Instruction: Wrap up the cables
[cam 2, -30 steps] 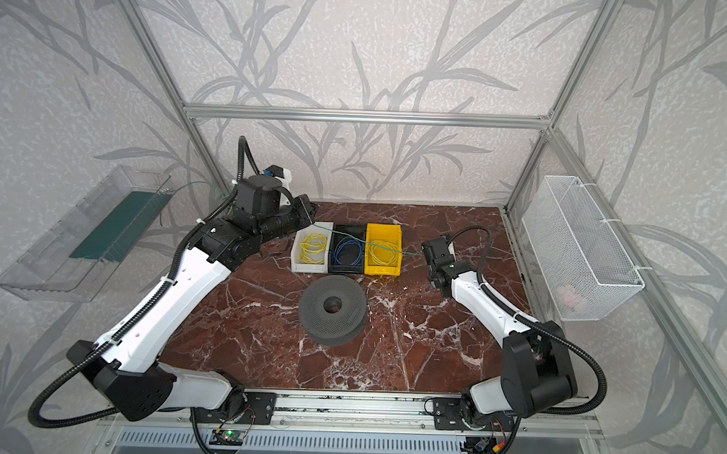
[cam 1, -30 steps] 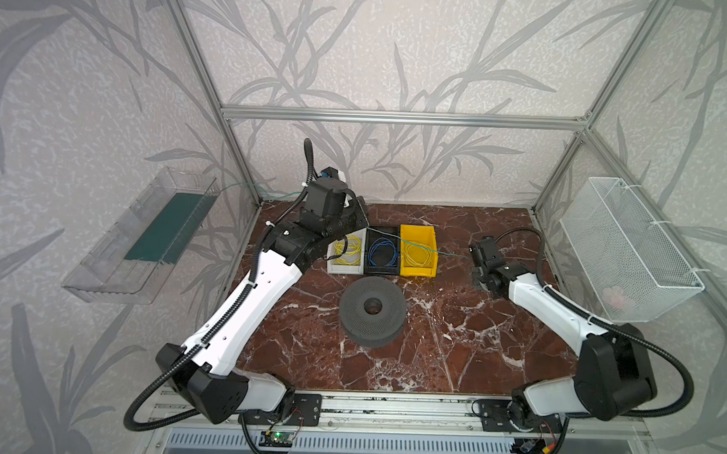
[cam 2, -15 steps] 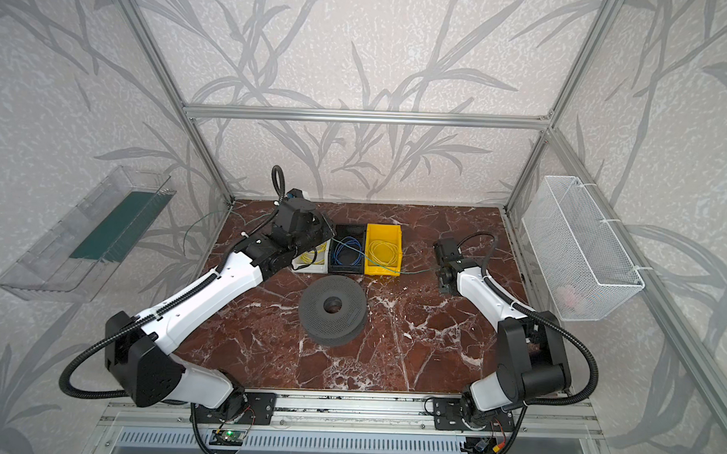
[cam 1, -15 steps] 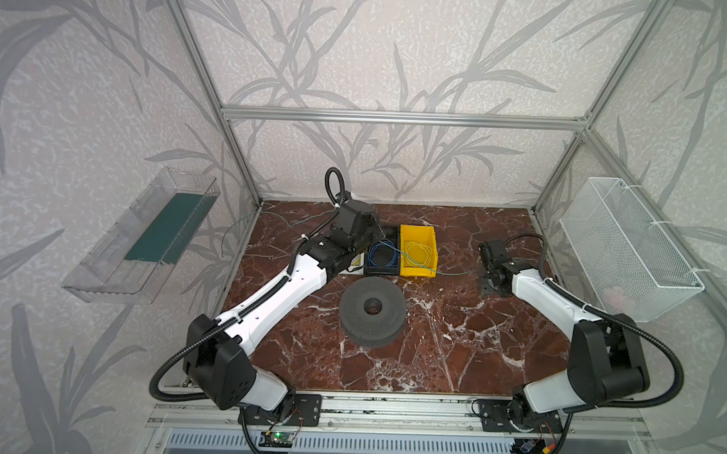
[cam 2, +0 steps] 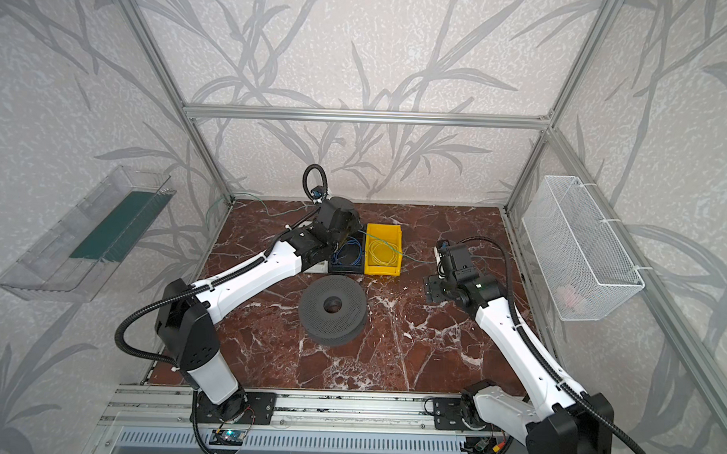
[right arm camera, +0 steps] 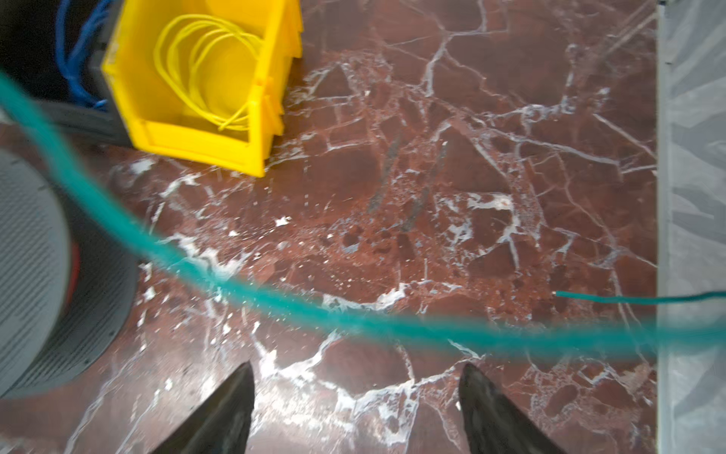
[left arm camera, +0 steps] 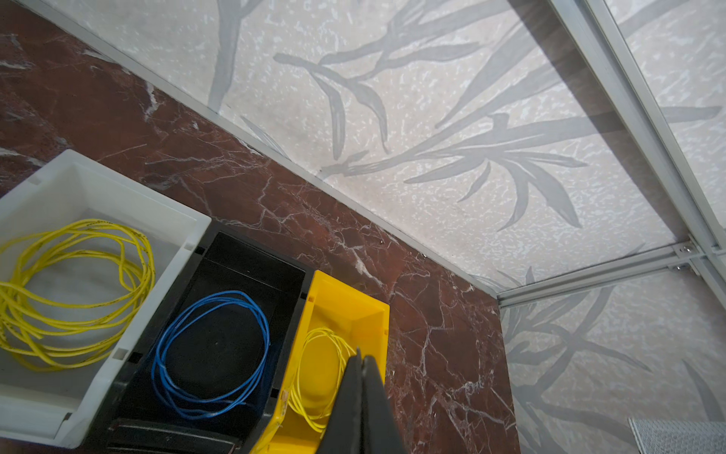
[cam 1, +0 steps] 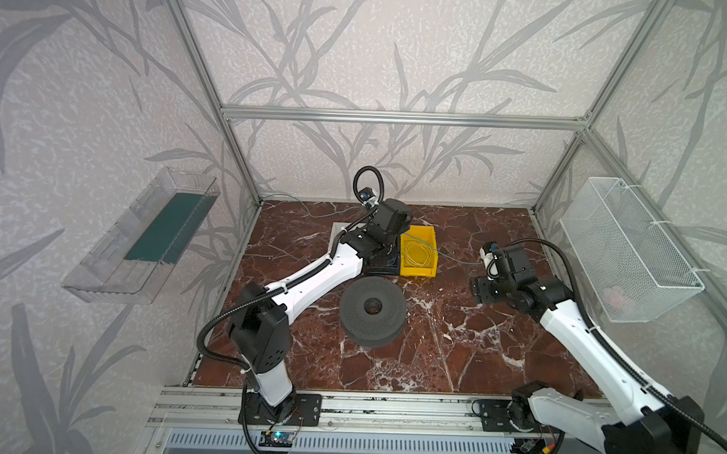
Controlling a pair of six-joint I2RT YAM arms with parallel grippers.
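Our left arm (cam 1: 318, 276) has swung inward and stretched out, left gripper (left arm camera: 360, 359) clenched at the yellow bin (cam 1: 418, 271); our right gripper (right arm camera: 355, 371) (jaws released) hangs low beside the teal wire (right arm camera: 275, 298), which crosses that bin.

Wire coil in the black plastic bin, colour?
Blue: the thin wire coil shows clearest in the left wrist view.

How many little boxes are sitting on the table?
3, in a row near the back: a white bin, a black bin in the middle, a yellow bin. The left arm partly covers them in both top views.
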